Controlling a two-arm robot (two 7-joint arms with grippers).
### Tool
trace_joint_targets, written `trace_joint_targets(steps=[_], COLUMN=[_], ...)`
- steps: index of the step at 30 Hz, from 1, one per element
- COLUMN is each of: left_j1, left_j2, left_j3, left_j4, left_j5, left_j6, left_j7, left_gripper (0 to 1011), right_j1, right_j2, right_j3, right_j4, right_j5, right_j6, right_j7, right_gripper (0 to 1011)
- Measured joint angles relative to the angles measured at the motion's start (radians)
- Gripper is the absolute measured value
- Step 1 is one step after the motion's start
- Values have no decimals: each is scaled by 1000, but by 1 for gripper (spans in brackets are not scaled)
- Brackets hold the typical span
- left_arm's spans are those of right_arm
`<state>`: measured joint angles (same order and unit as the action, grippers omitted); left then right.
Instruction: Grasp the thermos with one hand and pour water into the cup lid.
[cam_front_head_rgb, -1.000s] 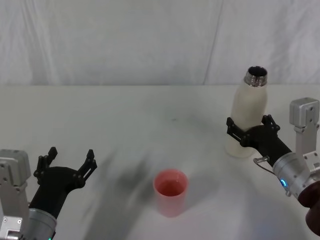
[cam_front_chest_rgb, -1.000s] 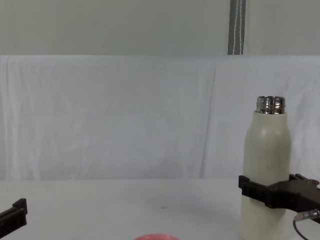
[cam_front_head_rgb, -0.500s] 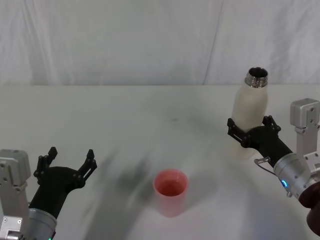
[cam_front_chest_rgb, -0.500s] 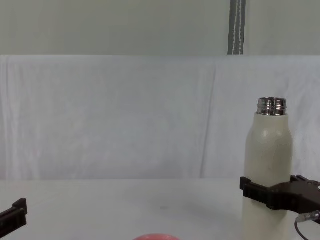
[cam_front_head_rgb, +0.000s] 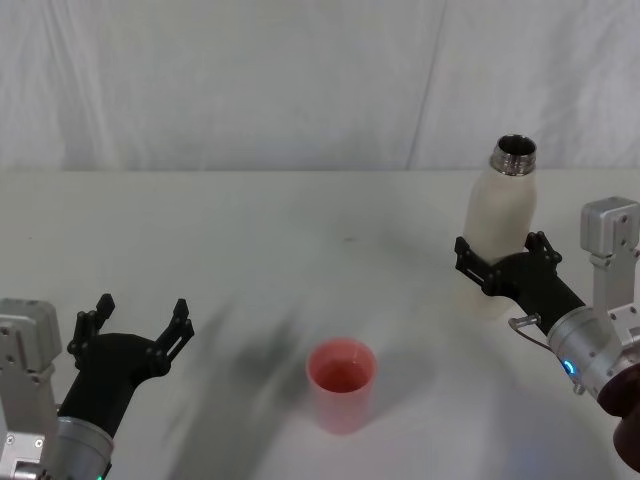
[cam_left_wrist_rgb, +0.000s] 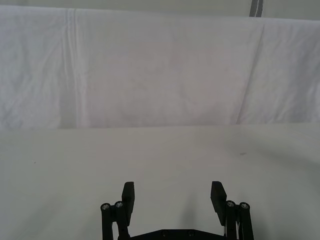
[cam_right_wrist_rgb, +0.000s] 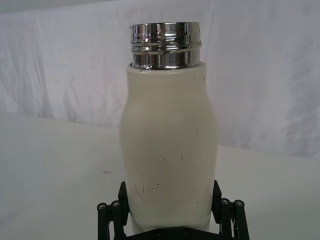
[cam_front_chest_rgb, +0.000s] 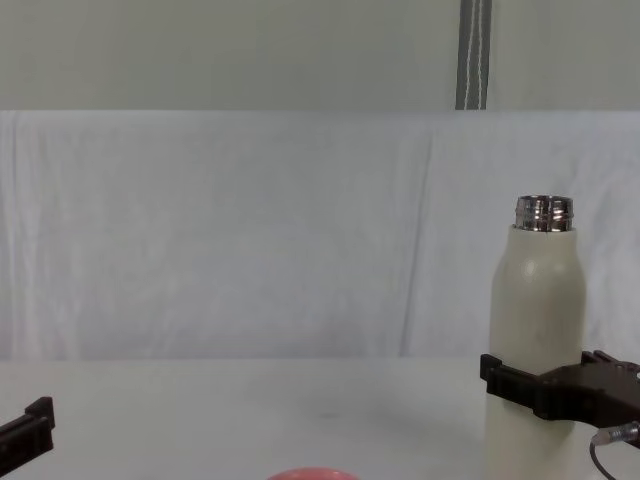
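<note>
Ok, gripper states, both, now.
Left gripper: open, holding nothing, low at the table's left.
Right gripper: shut on the tall cream-white matte thermos.

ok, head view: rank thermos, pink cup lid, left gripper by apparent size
1. Tall cream-white matte thermos, held by the right gripper.
2. Black left gripper, open; it sits nearer the camera, so its rank over the lid is unsure.
3. Small round pink-red cup lid.
</note>
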<state>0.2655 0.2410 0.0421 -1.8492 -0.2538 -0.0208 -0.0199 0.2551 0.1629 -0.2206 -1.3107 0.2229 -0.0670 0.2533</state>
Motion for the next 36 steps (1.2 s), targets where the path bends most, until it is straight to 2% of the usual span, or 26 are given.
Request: trace_joint_targets(steps=[8,11,36], left_j1=[0,0,0], left_j2=[0,0,0], left_j3=[0,0,0], left_j4=[0,0,0], left_j5=[0,0,0], left_j6=[0,0,0], left_j7=[0,0,0], left_gripper=[1001,1001,1001], right_j1=[0,0,0], right_j2=[0,0,0], right_j3=[0,0,0], right_j4=[0,-1,-1], right_j5=[0,0,0], right_j6=[0,0,0], right_j7=[0,0,0], right_gripper=[950,1001,1001])
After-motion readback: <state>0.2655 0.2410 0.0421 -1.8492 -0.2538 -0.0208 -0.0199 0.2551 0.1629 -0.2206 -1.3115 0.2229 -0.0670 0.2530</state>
